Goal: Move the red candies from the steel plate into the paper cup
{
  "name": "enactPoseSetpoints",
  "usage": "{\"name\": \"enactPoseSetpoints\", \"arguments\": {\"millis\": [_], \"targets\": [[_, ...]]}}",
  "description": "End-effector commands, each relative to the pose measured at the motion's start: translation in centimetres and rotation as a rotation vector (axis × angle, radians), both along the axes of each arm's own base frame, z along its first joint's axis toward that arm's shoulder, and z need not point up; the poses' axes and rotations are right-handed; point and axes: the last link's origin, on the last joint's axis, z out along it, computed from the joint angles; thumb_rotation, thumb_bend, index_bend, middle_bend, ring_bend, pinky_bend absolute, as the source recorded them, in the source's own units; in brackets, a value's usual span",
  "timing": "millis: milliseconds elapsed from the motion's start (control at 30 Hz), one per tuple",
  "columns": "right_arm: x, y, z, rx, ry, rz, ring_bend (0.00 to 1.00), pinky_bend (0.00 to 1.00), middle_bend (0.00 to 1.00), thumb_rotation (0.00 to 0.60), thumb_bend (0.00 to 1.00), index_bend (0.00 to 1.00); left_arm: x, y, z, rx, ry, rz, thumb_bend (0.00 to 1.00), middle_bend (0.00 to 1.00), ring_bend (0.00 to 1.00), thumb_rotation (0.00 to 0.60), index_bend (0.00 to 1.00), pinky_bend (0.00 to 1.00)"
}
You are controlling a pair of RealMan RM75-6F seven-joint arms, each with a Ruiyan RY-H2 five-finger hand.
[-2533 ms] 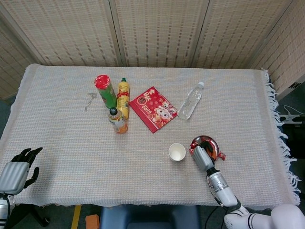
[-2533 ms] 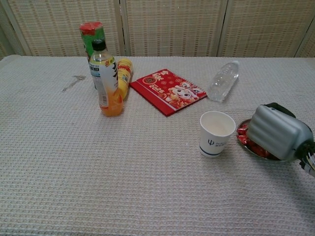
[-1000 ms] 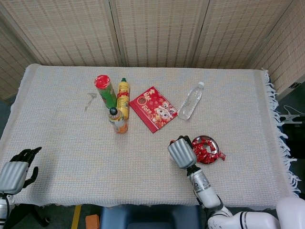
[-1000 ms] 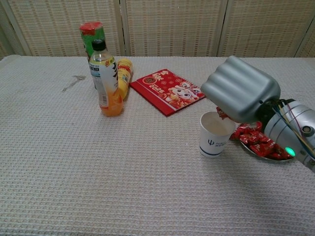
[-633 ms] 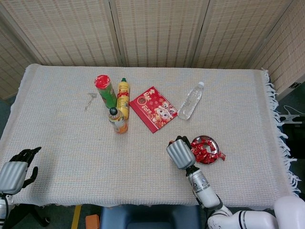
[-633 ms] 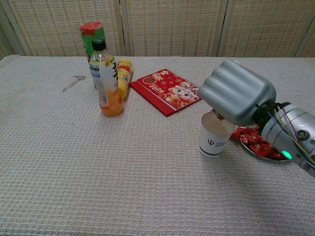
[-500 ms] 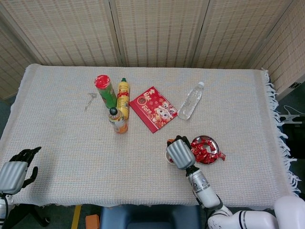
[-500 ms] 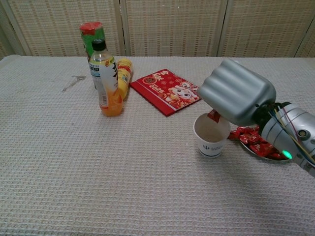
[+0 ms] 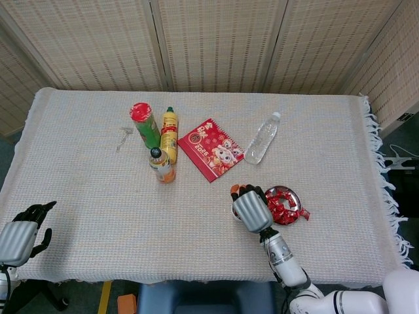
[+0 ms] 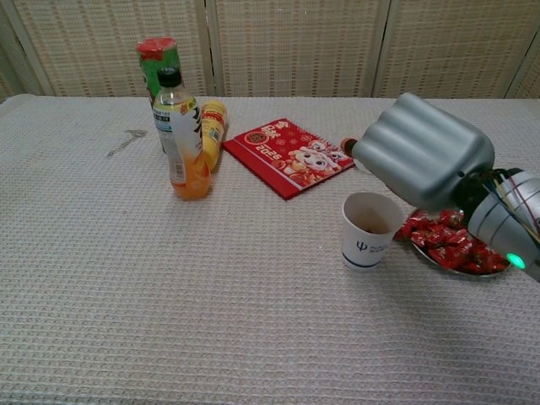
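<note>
The white paper cup (image 10: 369,230) stands left of the steel plate (image 10: 460,272), which holds a heap of red candies (image 10: 445,240). A bit of red and brown shows inside the cup. My right hand (image 10: 422,150) hovers above and just behind the cup, fingers stretched out, nothing in it. From the head view, that right hand (image 9: 251,210) covers the cup, and the plate (image 9: 296,193) with candies (image 9: 281,204) lies to its right. My left hand (image 9: 23,234) hangs off the table's near left corner, holding nothing.
At the back left stand a red-lidded green can (image 9: 143,123) and an orange drink bottle (image 9: 161,165), and a yellow bottle lies on its side. A red booklet (image 9: 211,148) and a clear bottle on its side (image 9: 262,139) lie behind the cup. One candy (image 9: 304,214) lies beside the plate.
My right hand carried a red candy from the plate over the cup and let it go into the cup. It has since lifted and shifted slightly right. The left hand stayed still.
</note>
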Motion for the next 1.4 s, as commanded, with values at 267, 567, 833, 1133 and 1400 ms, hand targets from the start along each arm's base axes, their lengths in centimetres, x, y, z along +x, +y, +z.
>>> {"name": "enactPoseSetpoints", "arguments": {"millis": [267,567,833,1133,1400], "targets": [[-3.5,0.8,4.1,-0.019,0.062,-0.033,0.34,0.77,0.19,0.6,0.12,0.0,0.1,0.1,-0.4,-0.01,0.008,0.001,0.55,0.2,0.15,0.6,0.12,0.3],[-7.3,1.9,4.8,-0.007,0.315,-0.028,0.36,0.77,0.21,0.6,0.12,0.0,0.2,0.1,-0.9,-0.021,0.02,0.005,0.55,0.2,0.16,0.6,0.12,0.3],[-9.2,2.8,3.8,0.04,0.418,-0.053,0.37,0.77,0.21,0.6,0.12,0.0,0.2,0.1,-1.1,-0.025,0.025,0.005,0.55,0.2,0.16,0.6,0.12,0.3],[-9.5,3.3,3.4,0.065,0.435,-0.057,0.34,0.74,0.17,0.6,0.12,0.21,0.2,0.1,-1.1,-0.024,0.024,0.005,0.55,0.2,0.16,0.6,0.12,0.3],[-9.8,3.4,2.8,0.097,0.415,-0.04,0.34,0.73,0.15,0.6,0.12,0.35,0.2,0.1,-1.1,-0.024,0.022,0.005,0.55,0.2,0.17,0.6,0.12,0.3]]}}
